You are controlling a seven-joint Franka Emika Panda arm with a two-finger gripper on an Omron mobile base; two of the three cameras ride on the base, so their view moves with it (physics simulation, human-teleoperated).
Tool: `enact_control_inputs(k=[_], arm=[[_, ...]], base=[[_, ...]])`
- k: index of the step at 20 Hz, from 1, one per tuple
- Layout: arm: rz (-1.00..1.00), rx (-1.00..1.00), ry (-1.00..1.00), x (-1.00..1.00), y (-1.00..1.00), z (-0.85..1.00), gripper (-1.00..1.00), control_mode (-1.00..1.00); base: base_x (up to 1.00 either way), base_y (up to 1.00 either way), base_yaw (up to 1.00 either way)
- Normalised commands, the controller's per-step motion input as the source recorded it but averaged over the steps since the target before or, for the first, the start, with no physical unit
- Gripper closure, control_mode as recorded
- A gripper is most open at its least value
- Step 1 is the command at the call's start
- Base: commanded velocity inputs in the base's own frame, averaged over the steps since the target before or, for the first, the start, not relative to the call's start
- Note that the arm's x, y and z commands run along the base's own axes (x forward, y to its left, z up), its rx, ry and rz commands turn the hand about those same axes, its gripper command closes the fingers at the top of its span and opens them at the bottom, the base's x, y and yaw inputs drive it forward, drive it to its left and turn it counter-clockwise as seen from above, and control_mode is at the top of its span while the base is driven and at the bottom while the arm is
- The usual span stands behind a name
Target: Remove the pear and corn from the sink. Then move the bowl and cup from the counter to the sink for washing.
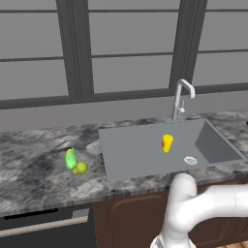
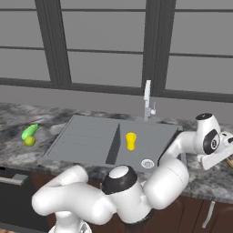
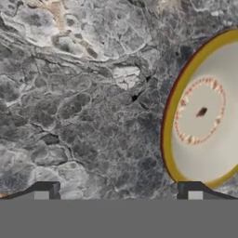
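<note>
Three items sorted: pear (image 1: 81, 168) and corn (image 1: 71, 158) on bench (image 1: 34, 164), cup (image 1: 167, 143) in sink (image 1: 131, 150) | hand (image 3: 118, 191) wide, empty, above bowl (image 3: 204, 111) | we should centre over the near rim before closing.

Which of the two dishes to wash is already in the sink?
The cup: yellow, upright in the sink basin. The bowl sits on the marble counter, just ahead of the open gripper.

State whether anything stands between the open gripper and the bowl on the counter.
Nothing visible does. In the hand view the gripper is open over bare counter, with the bowl just to one side.
</note>
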Motion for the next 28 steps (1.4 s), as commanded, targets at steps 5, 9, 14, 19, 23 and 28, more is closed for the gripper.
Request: enact_control_inputs(k=[5, 9, 14, 19, 23, 28], arm=[[0.00, 0.01, 0.03, 0.07, -0.14, -0.16, -1.00, -1.00], [0.00, 0.07, 0.01, 0.08, -0.10, -0.16, -1.00, -1.00], [0.00, 0.06, 0.00, 0.16, -0.07, -0.14, -1.00, -1.00], [0.00, 0.00, 0.00, 0.21, -0.08, -0.14, -1.00, -1.00], [0.00, 0.00, 0.00, 0.20, -0.16, -0.08, -1.00, -1.00], [0.00, 0.00, 0.00, 0.20, -0.22, -0.09, -1.00, -1.00]], base=[[0.00, 0.00, 0.00], [0.00, 0.00, 0.00], [0.00, 0.00, 0.00], [0.00, 0.00, 0.00], [0.00, 0.00, 0.00], [0.00, 0.00, 0.00]])
